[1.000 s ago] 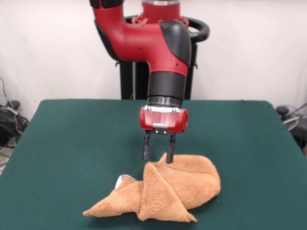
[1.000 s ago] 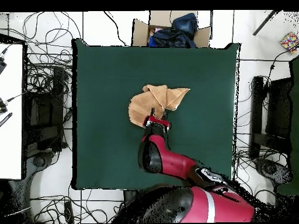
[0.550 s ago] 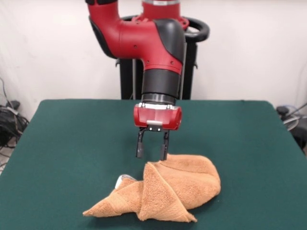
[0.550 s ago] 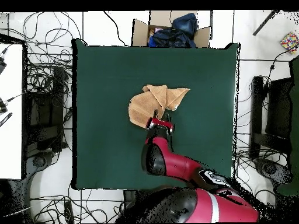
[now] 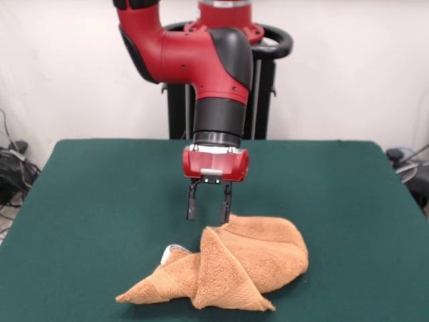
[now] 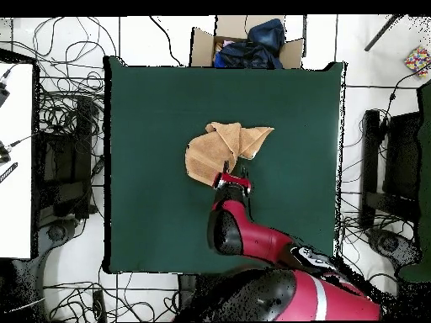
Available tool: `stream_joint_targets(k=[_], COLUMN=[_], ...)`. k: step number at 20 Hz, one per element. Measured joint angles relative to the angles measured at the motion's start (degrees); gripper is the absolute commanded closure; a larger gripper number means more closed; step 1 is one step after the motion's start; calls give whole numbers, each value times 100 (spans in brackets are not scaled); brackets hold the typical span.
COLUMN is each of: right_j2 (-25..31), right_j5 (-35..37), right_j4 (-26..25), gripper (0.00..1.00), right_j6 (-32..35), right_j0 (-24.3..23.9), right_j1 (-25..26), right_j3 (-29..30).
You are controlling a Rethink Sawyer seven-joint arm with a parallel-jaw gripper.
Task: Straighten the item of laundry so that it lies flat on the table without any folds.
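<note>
The crumpled orange-tan terry-cloth towel (image 5: 228, 265) lies mid-counter on the dark green felt counter (image 5: 100, 201), small white tag (image 5: 169, 250) unreadable. The red-and-black gripper (image 5: 208, 219) hovers empty above its far edge, jaws parted widely. The overhead view alone shows a cardboard box (image 6: 244, 46).

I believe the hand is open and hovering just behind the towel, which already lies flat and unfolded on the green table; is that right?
Not quite: the towel is not flat. The front view shows it bunched and folded over itself, with a pointed flap across the middle. The rest holds: the hand is open, just behind it, over the green table.
</note>
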Motion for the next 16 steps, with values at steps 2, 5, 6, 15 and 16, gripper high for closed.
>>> stream_joint_targets(k=[2, 5, 6, 15, 16], right_j2=[-1, -1, -1, 2, 2], right_j5=[0, -1, 0, -1, -2], right_j4=[0, -16, -16, -94, -126], gripper=[0, 0, 0, 0, 0], right_j6=[0, 0, 0, 0, 0], right_j0=[-12, -43, -47, -57, -63], right_j1=[33, 168, 201, 589, 662], right_j3=[-5, -50, -65, -373, -450])
